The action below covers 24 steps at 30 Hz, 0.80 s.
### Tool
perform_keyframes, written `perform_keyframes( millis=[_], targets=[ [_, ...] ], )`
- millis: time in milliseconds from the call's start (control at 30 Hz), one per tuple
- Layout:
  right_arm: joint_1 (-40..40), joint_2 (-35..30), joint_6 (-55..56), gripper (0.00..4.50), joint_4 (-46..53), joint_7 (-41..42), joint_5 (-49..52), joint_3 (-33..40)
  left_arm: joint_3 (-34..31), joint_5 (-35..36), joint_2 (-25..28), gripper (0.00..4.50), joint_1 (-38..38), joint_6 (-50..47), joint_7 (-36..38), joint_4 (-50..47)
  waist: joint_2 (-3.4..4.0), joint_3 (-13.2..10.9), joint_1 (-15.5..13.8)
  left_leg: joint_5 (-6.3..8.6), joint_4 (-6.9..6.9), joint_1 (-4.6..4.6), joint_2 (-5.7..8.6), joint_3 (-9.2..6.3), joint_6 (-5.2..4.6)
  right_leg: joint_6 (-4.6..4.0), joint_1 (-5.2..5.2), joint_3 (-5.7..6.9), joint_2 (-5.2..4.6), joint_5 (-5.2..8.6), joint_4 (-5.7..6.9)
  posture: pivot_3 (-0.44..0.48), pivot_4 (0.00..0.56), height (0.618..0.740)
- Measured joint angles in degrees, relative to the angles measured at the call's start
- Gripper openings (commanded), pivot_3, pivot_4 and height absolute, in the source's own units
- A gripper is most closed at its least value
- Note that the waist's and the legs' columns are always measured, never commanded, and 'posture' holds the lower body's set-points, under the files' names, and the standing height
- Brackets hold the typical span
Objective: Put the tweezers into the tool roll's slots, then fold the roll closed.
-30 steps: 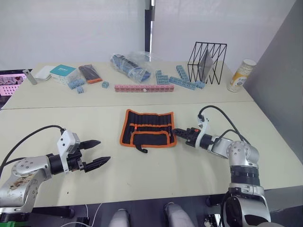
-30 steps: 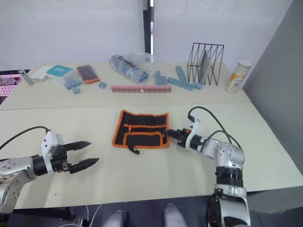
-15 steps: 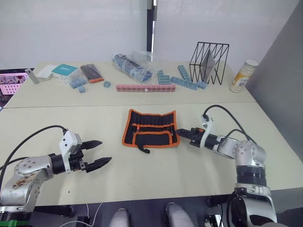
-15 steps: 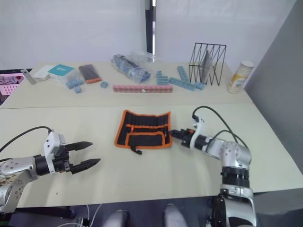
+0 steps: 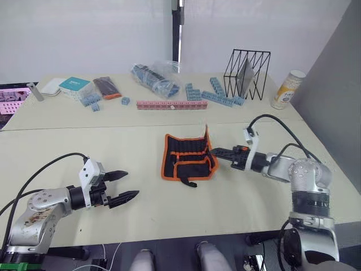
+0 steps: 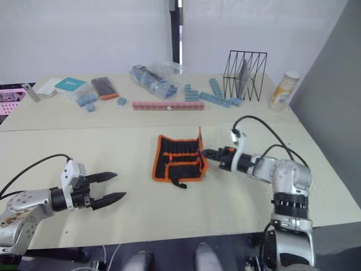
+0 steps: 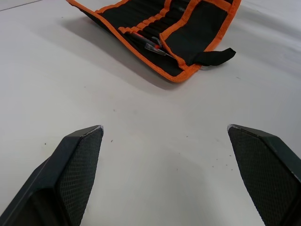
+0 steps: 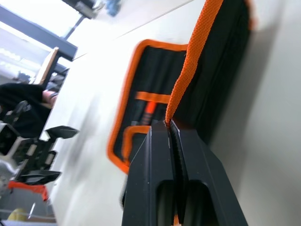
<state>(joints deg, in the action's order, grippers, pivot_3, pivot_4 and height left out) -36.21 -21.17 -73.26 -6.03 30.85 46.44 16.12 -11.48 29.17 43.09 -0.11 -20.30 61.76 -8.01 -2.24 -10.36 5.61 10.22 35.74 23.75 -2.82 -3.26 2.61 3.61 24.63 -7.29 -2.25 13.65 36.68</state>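
Change since earlier frame: the right end of the tool roll [image 5: 189, 157] is now lifted and stands up from the counter [image 5: 67, 144]; one second ago the roll lay flat and fully spread. The left tool [image 5: 120, 187] is now a little farther from the roll.
Left eye view: the roll lies in the middle of the front counter, its raised right edge pinched by the right tool [image 5: 214, 151]. The left tool hovers near the front edge, its fingers wide apart and holding nothing.
Right eye view: same layout; the roll [image 6: 179, 157] is well apart from the left tool [image 6: 109, 188].
Left wrist view: two black fingertips [image 7: 80, 146] spread wide over bare counter; beyond them the roll [image 7: 188, 33] with the tweezers [image 7: 149, 44] sitting in the slots [image 7: 141, 14].
Right wrist view: the right tool [image 8: 170, 126] is closed tight on the orange trim [image 8: 195, 47] of the roll.
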Motion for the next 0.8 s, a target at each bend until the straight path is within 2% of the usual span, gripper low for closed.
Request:
perform_keyframes(
  millis=[200,667,733,800],
  targets=[
    [-0.9,5.1,0.5,0.02,-0.4,-3.5,-0.8,-2.2,0.3,0.0,-0.4,4.50,0.5,0.0,-1.0,-0.1,0.01,0.0,-0.1,0.00,-0.01,0.04,0.00,-0.01,0.00,0.03,0.02,0.00,0.00,-0.02,-0.02,0.000,0.150,0.737],
    [-0.8,10.6,11.3,0.02,-7.0,-3.1,-8.8,-9.4,1.6,-0.6,-0.4,4.50,0.3,0.0,-2.1,-0.3,-0.02,0.0,0.4,-0.01,0.03,-0.06,-0.03,0.03,0.00,0.00,0.05,0.02,0.01,-0.09,0.08,0.000,0.150,0.737],
    [-1.2,11.1,12.4,0.59,-8.2,-2.9,-9.4,-9.4,1.6,-0.7,-0.4,4.50,0.1,0.0,-2.1,-0.3,-0.02,0.0,0.5,-0.01,0.04,-0.23,-0.05,0.03,-0.01,-0.02,-0.07,0.03,0.02,-0.09,0.08,0.000,0.150,0.737],
    [-1.4,12.0,13.6,1.25,-10.2,-2.9,-9.9,-9.2,1.6,-0.8,-0.3,4.50,0.0,0.1,-1.8,-0.2,-0.02,0.0,0.7,-0.01,0.03,-0.41,-0.05,0.04,-0.01,-0.41,-0.25,0.02,0.01,0.14,0.06,0.000,0.150,0.737]
  ],
)
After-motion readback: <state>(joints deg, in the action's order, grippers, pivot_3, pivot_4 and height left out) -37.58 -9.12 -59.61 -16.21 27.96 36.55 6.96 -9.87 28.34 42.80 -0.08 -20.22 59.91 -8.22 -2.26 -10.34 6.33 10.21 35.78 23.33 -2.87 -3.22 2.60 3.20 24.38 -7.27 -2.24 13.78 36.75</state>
